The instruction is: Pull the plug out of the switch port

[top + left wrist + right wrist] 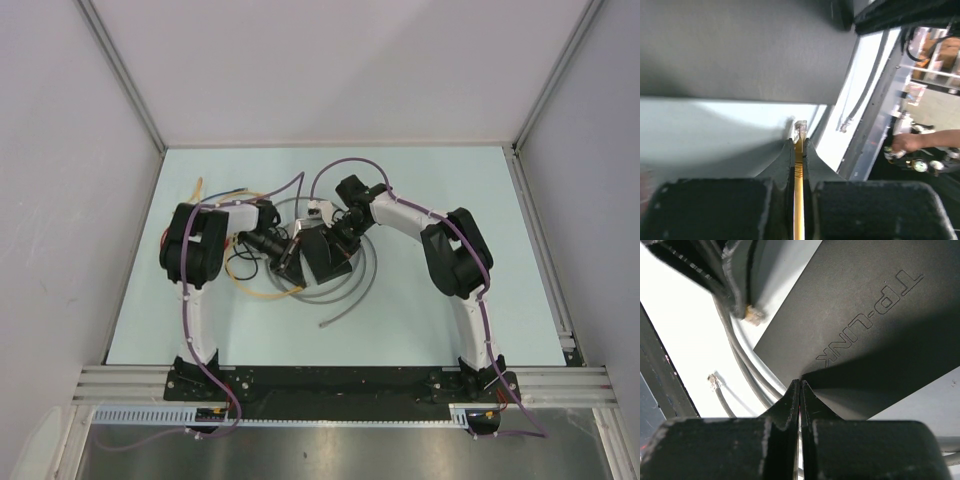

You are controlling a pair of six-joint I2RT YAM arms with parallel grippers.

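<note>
Left gripper is clamped on the yellow cable just behind its plug. The plug looks already out of the port, hanging free just beside the switch. The switch sits tilted between the 2 arms, mid-table. Right gripper has its fingers together, tips at the switch's corner, likely bracing it. Next move: carry the plug clear and release it.
</note>
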